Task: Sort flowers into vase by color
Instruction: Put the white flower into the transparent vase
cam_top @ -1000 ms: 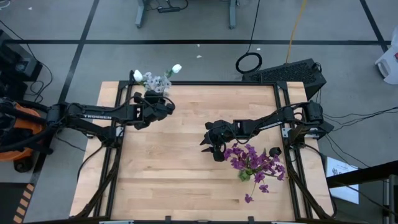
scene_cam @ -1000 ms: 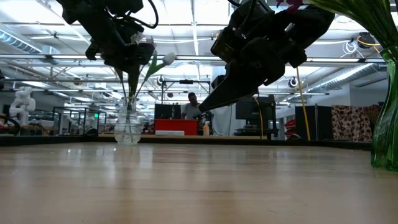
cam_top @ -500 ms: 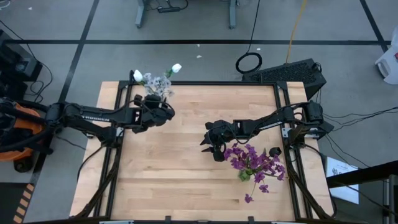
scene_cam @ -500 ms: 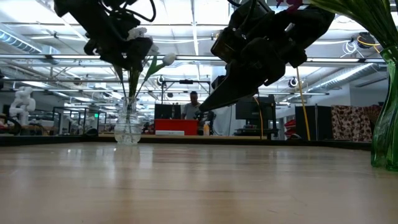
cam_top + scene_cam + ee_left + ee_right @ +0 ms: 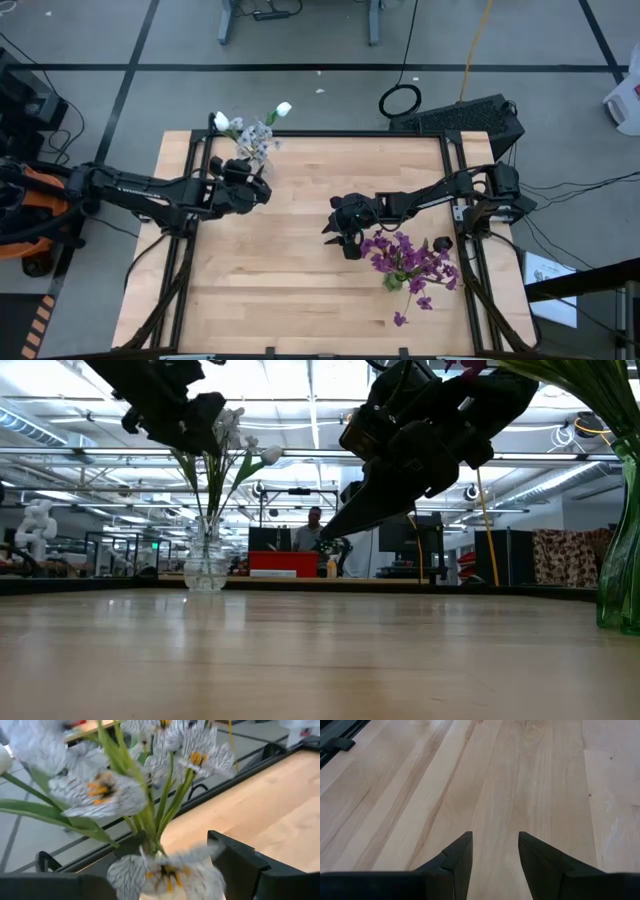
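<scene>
**White stems in the far-left vase, both grippers empty**

On my left, the left gripper [image 5: 262,187] hangs above the table [image 5: 300,260], just inboard of the clear vase [image 5: 206,567] at the far-left corner. Its fingers [image 5: 235,865] stand apart with a pale bloom showing between them, not gripped; in the wrist view the pale flowers [image 5: 100,790] fill the frame just ahead of the tips. I see those white and grey-blue blooms [image 5: 250,130] standing in the vase, their green stalks [image 5: 213,495] fanning out above the glass, a white bud [image 5: 284,110] leaning out past the table edge.

In the middle, the right gripper [image 5: 335,228] hovers over bare wood, pointing toward the left side. Its fingers [image 5: 460,855] are partly open with only the tabletop showing between them; it holds nothing.

Further right, the purple flowers [image 5: 410,262] stand bunched in a green-tinted vase [image 5: 620,550] near the right edge, just beside the right arm [image 5: 430,195]. One purple bloom [image 5: 400,319] hangs lower than the bunch, toward the near edge; I cannot tell whether it lies on the wood.

Beyond the table, in the low view, a person [image 5: 312,532] sits at a desk far back in the room.
</scene>
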